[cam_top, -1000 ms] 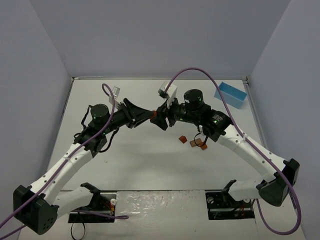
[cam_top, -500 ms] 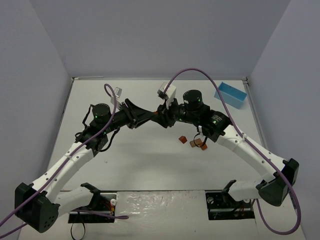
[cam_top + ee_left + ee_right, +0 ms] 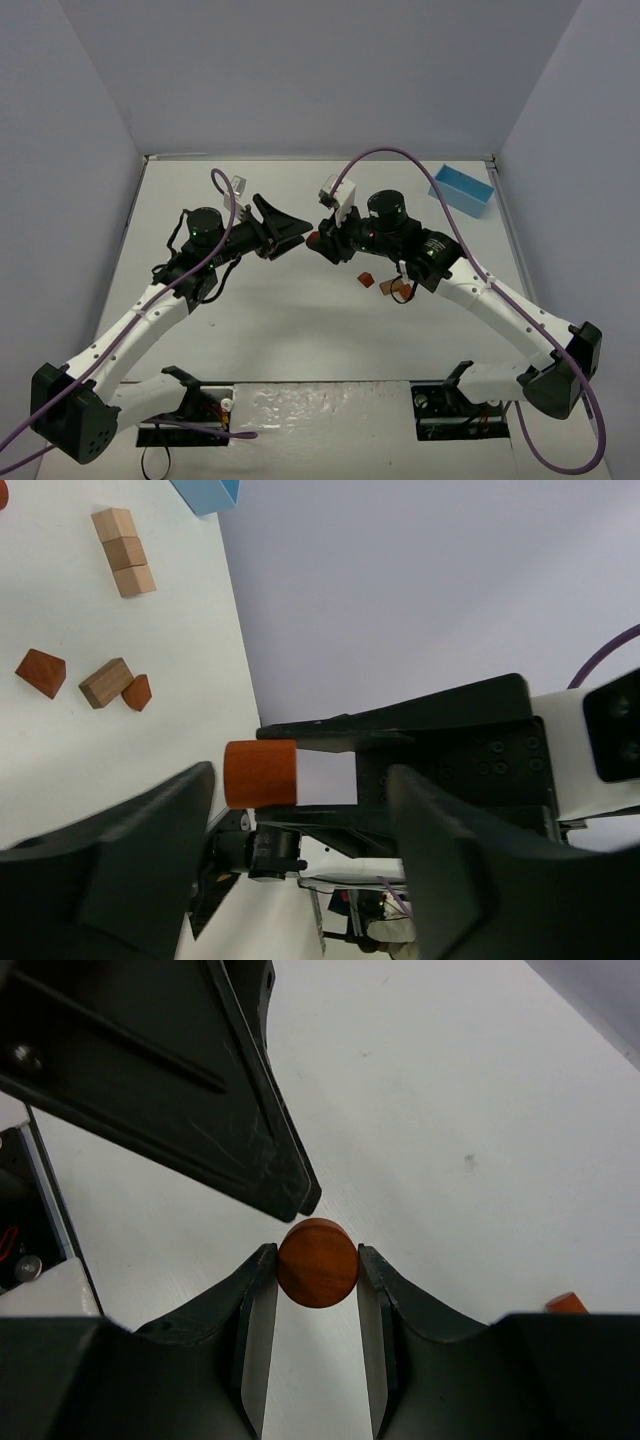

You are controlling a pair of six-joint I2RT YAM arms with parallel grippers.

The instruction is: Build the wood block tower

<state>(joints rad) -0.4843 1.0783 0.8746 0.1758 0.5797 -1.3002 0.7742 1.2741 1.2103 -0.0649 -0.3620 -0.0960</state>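
A flat white desk [image 3: 300, 330] fills the floor of a booth closed in by plain pale lilac walls [image 3: 300, 70] along its far, left and right edges. A light blue rectangular box [image 3: 462, 189] sits in the far right corner, and purple cables [image 3: 390, 150] loop above both arms. Over the middle of the desk, towards the far edge, the right pincer [image 3: 316, 1253] pinches an orange-brown wooden cylinder [image 3: 260, 773] by its curved side, clear of the surface. The left pincer [image 3: 296, 230] faces it with fingers spread wide, its tips just beside the cylinder but not touching. Right of the middle, partly under the right arm, the other pieces lie on the desk. Three tan wooden cubes [image 3: 125, 552] touch in a row. Near them are a reddish-brown wooden wedge [image 3: 40, 672], a tan wooden block [image 3: 105, 682] and a small orange wooden piece [image 3: 137, 692] just beside that block.
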